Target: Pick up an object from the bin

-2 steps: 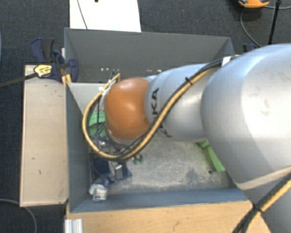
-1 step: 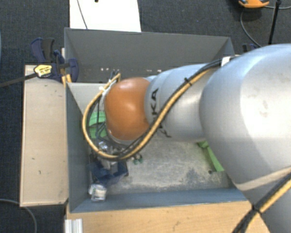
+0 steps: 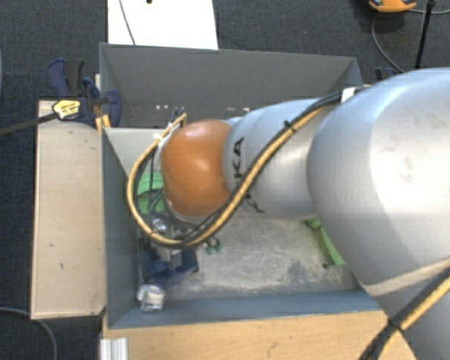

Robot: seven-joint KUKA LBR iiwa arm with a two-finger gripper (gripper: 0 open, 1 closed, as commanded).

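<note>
My gripper reaches down under the orange wrist cover into the bin's near left corner. Just below it lies a dark blue crumpled thing, so close that I cannot tell whether the two touch. A small clear and white thing rests in the very corner, in front of the blue one. A green thing shows behind the cover, against the left wall and mostly hidden.
A green stick lies on the bin floor at the right, partly under the arm. The arm and its cable loop cover most of the bin's middle and right. The left wall and front wall stand close to the gripper.
</note>
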